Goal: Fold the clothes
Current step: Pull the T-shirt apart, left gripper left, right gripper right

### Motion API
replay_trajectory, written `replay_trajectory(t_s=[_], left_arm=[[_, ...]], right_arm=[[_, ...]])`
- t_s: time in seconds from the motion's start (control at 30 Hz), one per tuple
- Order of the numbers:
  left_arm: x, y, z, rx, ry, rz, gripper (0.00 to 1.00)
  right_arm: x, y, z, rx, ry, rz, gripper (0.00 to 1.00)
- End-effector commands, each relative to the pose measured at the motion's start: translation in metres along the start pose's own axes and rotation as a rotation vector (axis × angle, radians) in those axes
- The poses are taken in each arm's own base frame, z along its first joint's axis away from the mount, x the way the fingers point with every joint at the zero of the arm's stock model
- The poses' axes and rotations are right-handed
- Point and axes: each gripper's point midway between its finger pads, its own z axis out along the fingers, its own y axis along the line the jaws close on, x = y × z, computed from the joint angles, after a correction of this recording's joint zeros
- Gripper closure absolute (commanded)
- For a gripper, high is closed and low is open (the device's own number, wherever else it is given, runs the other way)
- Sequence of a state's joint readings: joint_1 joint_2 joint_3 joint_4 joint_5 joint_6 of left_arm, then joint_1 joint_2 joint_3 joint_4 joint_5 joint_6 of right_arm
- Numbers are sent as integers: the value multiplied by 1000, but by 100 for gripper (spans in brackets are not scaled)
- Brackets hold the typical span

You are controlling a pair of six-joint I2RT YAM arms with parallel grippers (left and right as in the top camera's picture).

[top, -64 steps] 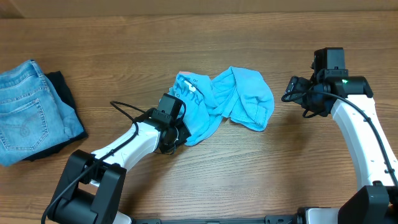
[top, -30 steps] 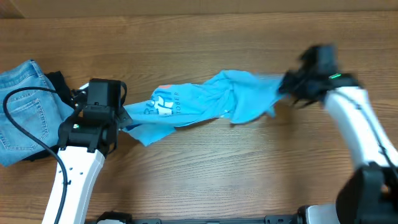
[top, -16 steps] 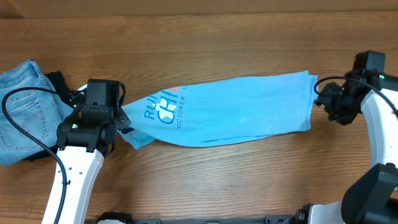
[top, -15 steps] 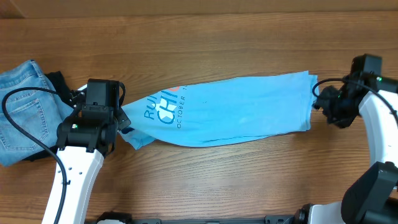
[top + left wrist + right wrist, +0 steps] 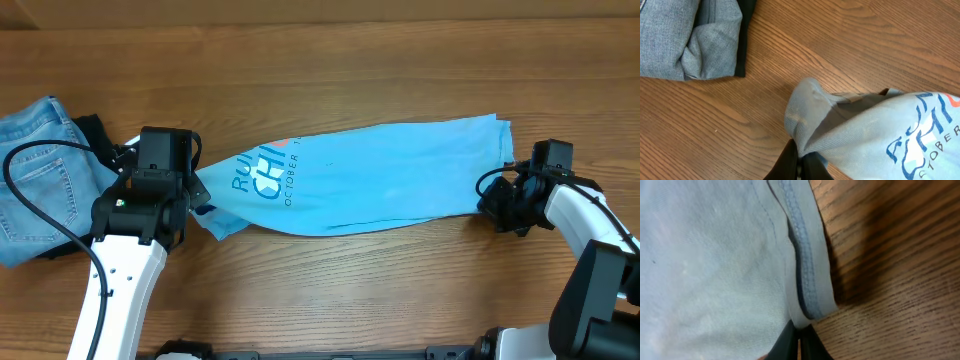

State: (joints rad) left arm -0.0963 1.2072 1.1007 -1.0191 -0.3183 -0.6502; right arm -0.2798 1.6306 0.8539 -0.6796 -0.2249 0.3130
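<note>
we've got the t-shirt [image 5: 380, 175] stretched out long-ways across the middle of the table [image 5: 400, 290], side to side. printed end points at the left gripper [image 5: 799, 154], hem at the right gripper [image 5: 799, 331]. both pinch the fabric tight. jeans [image 5: 40, 180] sit far left.

The T-shirt [image 5: 380, 175] was soft, matt knit cloth, its hem [image 5: 807, 275] ridged with stitching and its lettering [image 5: 265, 178] a flat print. The table [image 5: 400, 60] was smooth wood with visible grain and a faint sheen. At nine o'clock, the jeans [image 5: 35, 170] were coarse, faded denim. The left arm's shell [image 5: 125, 280] looked like glossy white plastic.
</note>
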Motion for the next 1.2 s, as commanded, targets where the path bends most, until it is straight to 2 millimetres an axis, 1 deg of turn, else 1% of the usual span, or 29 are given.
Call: replay_trajectory(t_s=[0.0,0.07,0.1,0.2,0.27,0.3,0.37,0.4,0.47,0.5,0.53,0.57,0.6,0.63,0.67,0.7,0.73,0.77,0.8,0.83,0.9,0.93,0.97,1.03,1.1,1.17], left_arm=[[-6,3,-4,-10,-25,5,95],[-7,3,-4,-10,-25,5,95],[-7,3,-4,-10,-25,5,95],[-7,3,-4,-10,-26,5,95],[-7,3,-4,-10,-26,4,94],[-7,3,-4,-10,-26,4,94],[-7,3,-4,-10,-27,4,94],[-7,3,-4,-11,-26,4,94],[-7,3,-4,-10,-27,4,94],[-7,3,-4,-10,-26,4,94],[-7,3,-4,-10,-27,4,94],[-7,3,-4,-9,-28,4,94],[-7,3,-4,-8,-28,3,94],[-7,3,-4,-9,-28,4,94],[-7,3,-4,-9,-27,4,94],[-6,3,-4,-11,-24,5,94],[-6,4,-4,-11,-24,5,94],[-6,4,-4,-11,-24,5,94],[-6,4,-4,-13,-22,6,94],[-6,4,-4,-12,-23,6,94],[-7,3,-4,-10,-25,5,94],[-7,3,-4,-10,-26,5,94],[-7,3,-4,-11,-25,5,94],[-7,3,-4,-10,-25,5,94],[-7,3,-4,-11,-25,5,93],[-6,3,-4,-10,-25,5,91]], right_arm=[[-1,4,-7,-6,1,-7,96],[-11,16,-36,-24,-44,-19,96],[-16,24,-55,-37,-76,-28,96],[-28,48,-131,-94,-230,-69,96],[-27,57,-165,-126,-308,-90,96],[-22,59,-181,-139,-340,-99,96],[-12,57,-191,-137,-351,-100,96],[-7,51,-194,-113,-349,-92,96],[-8,47,-194,-91,-360,-88,96],[-14,46,-195,-78,-383,-88,96],[-28,48,-196,-72,-425,-91,96],[-46,51,-193,-70,-467,-94,96],[-66,52,-184,-56,-493,-91,96],[-78,53,-171,-51,-484,-85,96],[-91,55,-142,-53,-437,-78,88],[-96,55,-120,-56,-387,-77,72],[-93,49,-82,-40,-281,-60,61],[-85,40,-60,-8,-203,-41,58],[-76,32,-45,19,-136,-26,56],[-70,27,-40,34,-103,-16,55],[-63,24,-41,48,-76,-11,55],[-55,21,-41,61,-47,-5,55],[-39,13,-40,90,14,10,55],[-28,8,-38,106,54,19,55],[-13,1,-34,127,106,31,55],[-3,-5,-28,139,132,36,55]])
